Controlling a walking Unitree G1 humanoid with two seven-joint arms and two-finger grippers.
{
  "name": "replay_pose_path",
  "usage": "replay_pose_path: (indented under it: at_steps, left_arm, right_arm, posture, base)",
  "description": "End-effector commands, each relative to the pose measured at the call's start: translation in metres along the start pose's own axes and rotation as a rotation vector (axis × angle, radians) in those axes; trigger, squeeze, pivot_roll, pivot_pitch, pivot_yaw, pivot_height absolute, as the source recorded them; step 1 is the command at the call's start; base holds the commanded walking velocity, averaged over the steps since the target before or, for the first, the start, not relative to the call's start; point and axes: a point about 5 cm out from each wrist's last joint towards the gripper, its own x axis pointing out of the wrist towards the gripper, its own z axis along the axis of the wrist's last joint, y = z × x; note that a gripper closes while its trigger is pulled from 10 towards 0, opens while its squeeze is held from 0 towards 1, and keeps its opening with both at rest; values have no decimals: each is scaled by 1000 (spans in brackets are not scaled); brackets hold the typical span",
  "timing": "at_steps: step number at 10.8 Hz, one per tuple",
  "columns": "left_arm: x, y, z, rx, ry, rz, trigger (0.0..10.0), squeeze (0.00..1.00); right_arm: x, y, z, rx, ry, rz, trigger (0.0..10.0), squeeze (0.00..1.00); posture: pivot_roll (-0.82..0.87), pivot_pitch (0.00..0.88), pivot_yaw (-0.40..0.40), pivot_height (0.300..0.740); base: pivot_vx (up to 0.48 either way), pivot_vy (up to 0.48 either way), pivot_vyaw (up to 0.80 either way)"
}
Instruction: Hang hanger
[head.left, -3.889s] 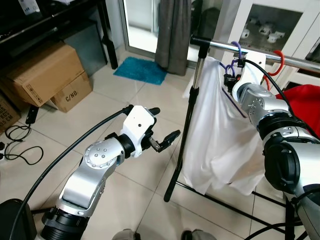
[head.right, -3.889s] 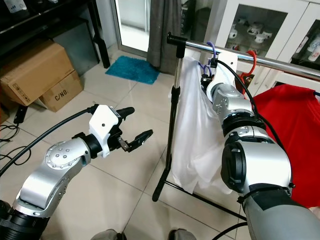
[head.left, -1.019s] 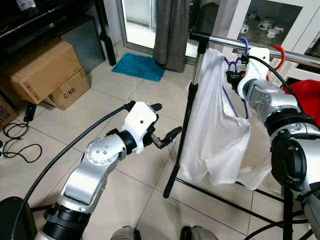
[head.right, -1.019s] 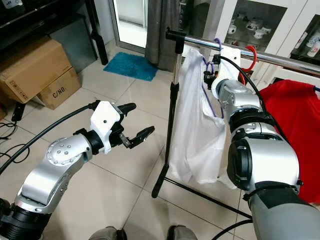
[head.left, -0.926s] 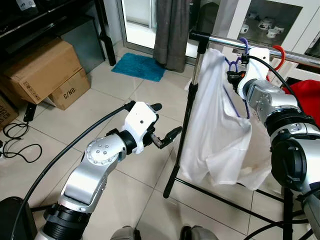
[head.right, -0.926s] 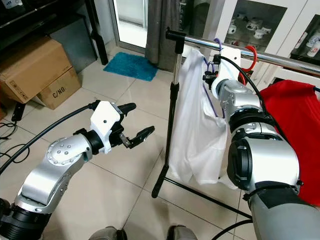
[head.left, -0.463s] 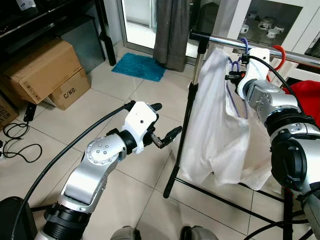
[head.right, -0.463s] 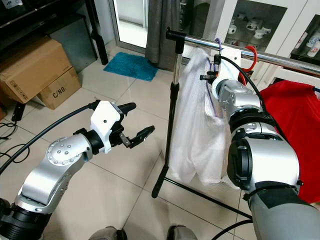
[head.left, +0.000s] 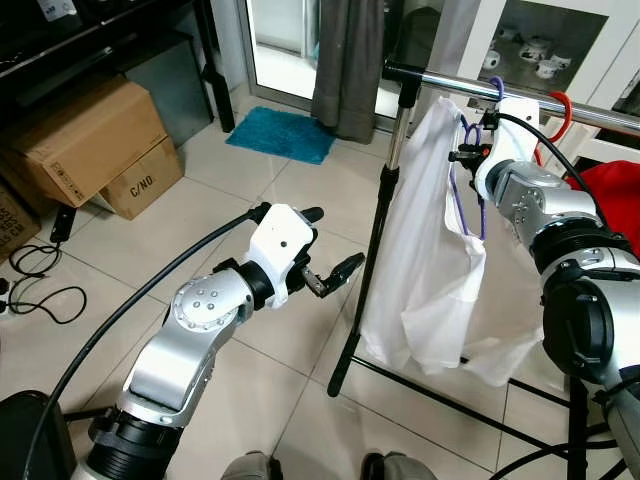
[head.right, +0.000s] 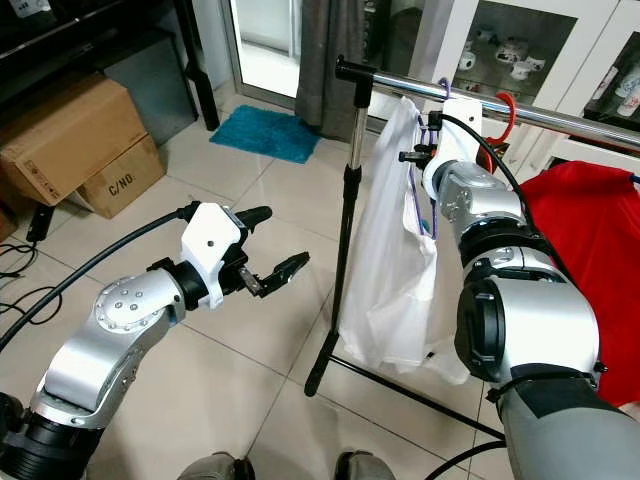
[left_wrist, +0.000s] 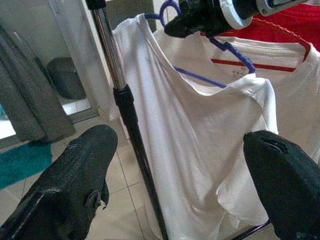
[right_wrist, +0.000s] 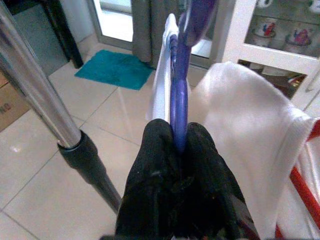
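The right gripper (right_wrist: 178, 145) is raised to the chrome rail (head.left: 520, 98) of the clothes rack, its jaws clamped together on the neck of the purple hanger (right_wrist: 178, 85), just below the hook. The hook (head.left: 493, 89) sits over the rail, directly above the jaws, and the hanger's wire shoulders slope down beneath them. A white T-shirt (head.left: 430, 260) hangs from the hanger, falling well below the jaws beside the rack's upright post (head.left: 372, 245). Past the jaws along the rail, a red hanger (head.left: 559, 110) hooks over the same rail, with a red garment (head.left: 610, 195) beyond it. The left gripper (head.left: 327, 252) is held out at mid-height over the tiled floor (head.left: 180, 230), near the post but apart from it, with its jaws spread apart and nothing between them; in the left wrist view the post and the white T-shirt lie ahead of its fingertips (left_wrist: 75, 175). Cardboard boxes (head.left: 95, 145) and a teal mat (head.left: 280, 135) lie on the floor well beyond the left gripper.
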Motion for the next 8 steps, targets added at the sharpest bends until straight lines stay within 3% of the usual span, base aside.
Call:
replay_pose_path:
  at_steps: [1,2,4,5,6,8]
  left_arm:
    - [-2,-3,-1,6,2,9,10000,0]
    - [-3,-4,-5,-3,13,33,10000,0]
    - [-10,6,-21,-25,85,204,10000,0]
    - [-14,7,-29,-87,145,233,10000,0]
    - [-19,9,-30,-110,142,259,10000,0]
    - [-22,20,-32,-27,126,368,10000,0]
  right_arm:
    - [-2,-6,6,-15,-22,4,0,0]
    - [-3,-7,8,-34,-34,13,0,0]
    - [-9,-17,15,-112,-72,51,0,0]
    - [-13,-21,16,-132,-96,59,0,0]
    - [-23,-23,12,-185,-120,101,0,0]
    - [-40,-16,-12,-264,-95,142,0,0]
  posture:
    - [-28,65,19,740]
    - [-29,48,21,740]
    - [-29,23,27,740]
    - [-27,14,28,740]
    - [-26,12,27,740]
    - [-12,3,26,740]
  base:
    - [0,0,0]
    - [0,0,0]
    - [0,0,0]
    - [0,0,0]
    - [0,0,0]
    - [0,0,0]
